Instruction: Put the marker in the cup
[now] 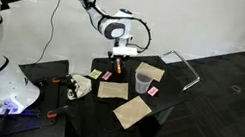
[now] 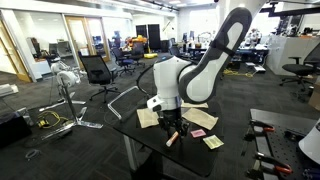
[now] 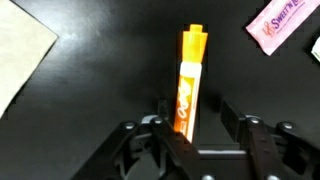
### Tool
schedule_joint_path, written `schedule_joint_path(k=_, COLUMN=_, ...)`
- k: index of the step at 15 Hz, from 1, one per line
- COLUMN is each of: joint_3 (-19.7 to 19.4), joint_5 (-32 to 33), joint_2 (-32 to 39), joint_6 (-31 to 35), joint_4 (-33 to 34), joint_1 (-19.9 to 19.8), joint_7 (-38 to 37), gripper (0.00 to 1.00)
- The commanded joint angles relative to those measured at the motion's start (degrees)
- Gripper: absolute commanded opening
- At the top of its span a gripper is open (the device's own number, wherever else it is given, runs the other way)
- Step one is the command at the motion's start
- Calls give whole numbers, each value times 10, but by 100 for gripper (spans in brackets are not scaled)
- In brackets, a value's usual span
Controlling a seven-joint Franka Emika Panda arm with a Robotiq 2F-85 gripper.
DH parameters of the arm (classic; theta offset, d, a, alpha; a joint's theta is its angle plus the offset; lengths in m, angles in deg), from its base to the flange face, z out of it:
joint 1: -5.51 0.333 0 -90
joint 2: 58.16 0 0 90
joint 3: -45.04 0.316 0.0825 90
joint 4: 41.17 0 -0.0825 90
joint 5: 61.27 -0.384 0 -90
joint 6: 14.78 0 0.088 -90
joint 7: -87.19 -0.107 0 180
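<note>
The marker (image 3: 192, 60) is a short white pen with orange lettering, lying on the black table. In the wrist view it sits between my gripper's (image 3: 195, 108) fingers, close against one finger with a gap to the other. The gripper is open and low over the table in both exterior views (image 1: 120, 56) (image 2: 170, 124). The marker's orange end shows just under it (image 2: 171, 138). The clear cup (image 1: 145, 80) stands upright on the table a short way from the gripper. It is hidden in the wrist view.
Tan cardboard squares (image 1: 112, 90) (image 1: 133, 111) lie on the table near the cup, and one shows in the wrist view (image 3: 20, 50). Small pink packets (image 3: 280, 22) (image 1: 154, 89) lie close by. The table edge (image 2: 130, 130) is near the gripper.
</note>
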Motion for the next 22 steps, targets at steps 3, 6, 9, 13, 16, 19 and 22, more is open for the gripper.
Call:
schedule_joint_path(k=3, joint_3=-1, joint_5=14, joint_2=7, joint_6=10, joint_4=10, joint_1=4, joint_7=-18, gripper=12)
schedule_joint_path(k=6, joint_3=-1, joint_5=15, joint_2=7, joint_6=12, joint_4=10, joint_1=5, joint_7=-19, gripper=4)
schedule_joint_path(k=9, joint_3=-2, joint_5=8, joint_2=4, joint_6=6, joint_4=10, joint_1=8, joint_7=-34, gripper=5)
schedule_joint_path(k=13, joint_3=3, joint_5=-15, joint_2=-12, joint_6=-7, joint_4=9, joint_1=3, joint_7=-89, gripper=5)
schedule_joint_path(k=16, joint_3=13, joint_5=-41, joint_2=-23, joint_6=-2, joint_4=11, joint_1=-8, joint_7=-126, gripper=5)
schedule_joint_path(k=19, joint_3=19, joint_5=-77, joint_2=-39, joint_6=-4, joint_4=19, joint_1=-13, joint_7=-162, gripper=5)
schedule_joint_path(k=22, joint_3=22, joint_5=-104, joint_2=-63, joint_6=-18, joint_4=26, joint_1=-14, joint_7=-202, gripper=5)
